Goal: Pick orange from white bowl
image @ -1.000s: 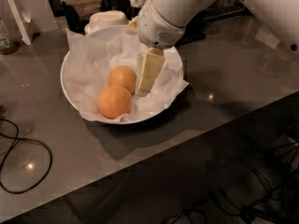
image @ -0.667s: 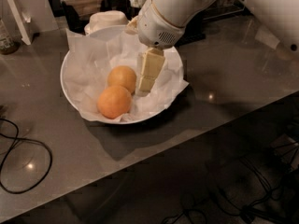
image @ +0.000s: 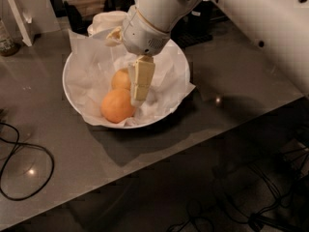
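Pointing down, gripper inside white bowl

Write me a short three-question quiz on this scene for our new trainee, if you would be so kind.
1. True or false: the wide, shallow white bowl lined with crinkled white paper holds two round oranges.
2. Multiple choice: where is the robot's cream-coloured two-finger gripper?
A) At the bowl, its tip beside the oranges
B) Resting on the grey table, away from the bowl
C) Over the black cable
3. Short answer: what stands just behind the bowl, at its far side?

Key:
1. True.
2. A.
3. The smaller white domed dish.
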Controlling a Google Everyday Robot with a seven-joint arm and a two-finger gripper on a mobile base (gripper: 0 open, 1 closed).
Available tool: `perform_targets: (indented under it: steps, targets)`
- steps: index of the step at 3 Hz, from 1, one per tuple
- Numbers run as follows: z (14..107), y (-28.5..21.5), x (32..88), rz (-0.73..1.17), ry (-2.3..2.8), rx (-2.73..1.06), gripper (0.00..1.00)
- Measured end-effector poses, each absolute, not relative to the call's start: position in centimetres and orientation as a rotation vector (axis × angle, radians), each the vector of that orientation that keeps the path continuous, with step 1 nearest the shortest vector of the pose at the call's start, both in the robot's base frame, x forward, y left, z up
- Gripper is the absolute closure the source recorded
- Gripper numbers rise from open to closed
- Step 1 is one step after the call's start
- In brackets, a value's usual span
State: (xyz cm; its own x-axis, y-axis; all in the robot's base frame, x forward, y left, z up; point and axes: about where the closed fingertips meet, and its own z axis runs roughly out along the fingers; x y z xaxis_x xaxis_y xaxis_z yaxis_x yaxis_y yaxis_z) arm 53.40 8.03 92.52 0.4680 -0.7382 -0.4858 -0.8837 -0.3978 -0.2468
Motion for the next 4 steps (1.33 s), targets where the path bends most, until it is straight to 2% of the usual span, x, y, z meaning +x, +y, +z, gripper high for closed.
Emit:
perform_targets:
  steps: [2,4]
  targets:
    - [92.3,7.7,51.5,0.388,1.129,-2.487,0.00]
    - [92.1,9.1,53.1,0.264,0.852,-2.667,0.00]
